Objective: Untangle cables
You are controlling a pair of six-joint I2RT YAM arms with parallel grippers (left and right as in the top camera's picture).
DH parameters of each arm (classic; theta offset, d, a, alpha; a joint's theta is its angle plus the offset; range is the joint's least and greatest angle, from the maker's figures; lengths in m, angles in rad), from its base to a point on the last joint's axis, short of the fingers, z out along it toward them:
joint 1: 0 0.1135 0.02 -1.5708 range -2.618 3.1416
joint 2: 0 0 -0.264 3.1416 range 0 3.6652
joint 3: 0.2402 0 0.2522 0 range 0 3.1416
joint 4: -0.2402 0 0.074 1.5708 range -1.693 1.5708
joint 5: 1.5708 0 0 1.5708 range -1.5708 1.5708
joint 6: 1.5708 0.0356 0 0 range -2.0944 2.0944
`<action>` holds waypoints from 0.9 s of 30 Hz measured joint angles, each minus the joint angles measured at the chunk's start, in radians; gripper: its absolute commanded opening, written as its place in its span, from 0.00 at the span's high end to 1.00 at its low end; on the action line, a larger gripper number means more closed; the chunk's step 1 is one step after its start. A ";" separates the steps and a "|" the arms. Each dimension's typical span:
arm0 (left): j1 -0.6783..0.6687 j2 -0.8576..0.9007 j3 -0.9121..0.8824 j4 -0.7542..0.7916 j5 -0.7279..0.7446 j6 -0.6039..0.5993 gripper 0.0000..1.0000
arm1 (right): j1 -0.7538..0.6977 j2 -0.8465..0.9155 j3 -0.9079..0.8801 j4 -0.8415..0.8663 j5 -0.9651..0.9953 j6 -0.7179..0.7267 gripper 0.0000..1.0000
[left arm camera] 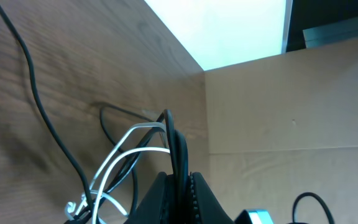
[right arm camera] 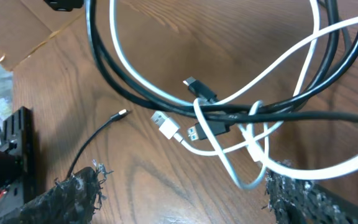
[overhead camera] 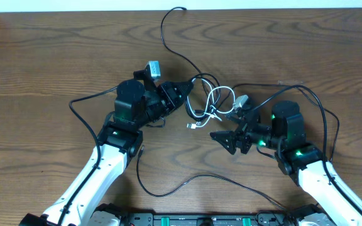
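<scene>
Slack from one black cable (overhead camera: 197, 177) curls over the counter (overhead camera: 55, 56) nearest the robot's base, clear of the knot. Farther out, the right arm (overhead camera: 286, 125) reaches toward the middle, the right jaws spread wide and holding nothing. Its fuzzy black fingertips (right arm camera: 73, 196) stand either side of the near edge of the tangle (overhead camera: 209, 103), above the wood. Just beyond them a white cable (right arm camera: 194, 148) ends in a flat plug close to a dark plug (right arm camera: 197, 87), and white loops weave among several black cords. A small loose plug end (right arm camera: 122, 114) lies on bare wood to one side. On the tangle's left side is the left arm (overhead camera: 127, 103), the left jaws pressed together on a bundle of black strands (left arm camera: 178, 146), with white loops just beside the pinch. From the knot a further black cord (overhead camera: 164, 37) snakes away to the counter's far edge. A cardboard wall (left arm camera: 278, 118) stands past the counter.
</scene>
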State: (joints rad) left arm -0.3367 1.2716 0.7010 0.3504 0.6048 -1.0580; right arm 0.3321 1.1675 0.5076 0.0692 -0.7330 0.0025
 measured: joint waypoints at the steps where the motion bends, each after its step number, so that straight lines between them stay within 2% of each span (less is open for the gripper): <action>1: 0.000 0.000 0.000 0.000 0.005 -0.010 0.93 | 0.002 0.000 0.000 0.000 0.005 -0.002 0.21; 12: -0.048 0.000 0.000 0.072 0.026 -0.050 0.92 | 0.003 0.000 0.000 -0.001 0.045 -0.015 0.44; 14: -0.048 0.000 0.000 0.073 0.026 -0.059 0.92 | 0.003 0.000 0.000 -0.001 0.050 -0.015 0.62; 15: -0.048 0.000 0.000 0.073 0.026 -0.061 0.93 | 0.003 0.000 0.000 -0.001 0.052 -0.013 0.96; 16: -0.051 0.000 0.000 0.073 0.029 -0.064 0.93 | 0.004 0.002 0.000 -0.001 0.053 -0.015 0.99; 22: -0.052 0.000 0.000 0.073 0.040 -0.065 0.92 | 0.004 0.014 0.000 0.005 0.048 -0.016 0.99; 27: -0.052 0.000 0.000 0.049 0.010 0.013 0.93 | 0.004 0.017 -0.002 0.119 -0.074 -0.006 0.99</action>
State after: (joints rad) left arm -0.3885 1.2716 0.7010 0.3996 0.6147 -1.0451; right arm 0.3363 1.1843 0.5053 0.1886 -0.8066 -0.0032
